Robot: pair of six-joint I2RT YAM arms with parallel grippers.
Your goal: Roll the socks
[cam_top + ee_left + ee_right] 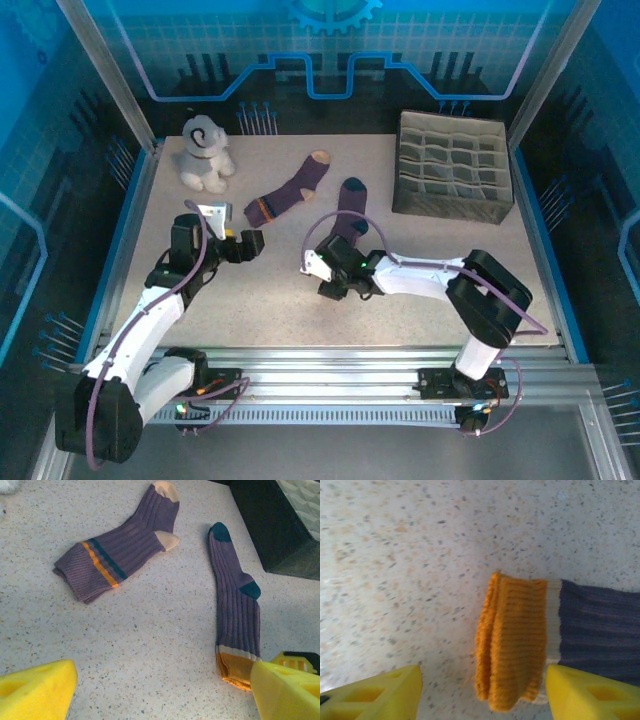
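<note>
Two purple socks lie flat on the speckled table. The tan-toed sock lies at an angle, its orange-and-teal band near the cuff. The navy-toed sock stretches towards me, ending in an orange cuff. My right gripper is open and straddles that cuff; one finger sits at the cuff's edge, the other stands well apart from it. Left of that cuff, my left gripper is wide open over bare table, its right finger well clear of the cuff.
A grey plush toy sits at the back left. A dark fabric organizer box with several compartments stands at the back right, close to the navy toe. Metal rails edge the table.
</note>
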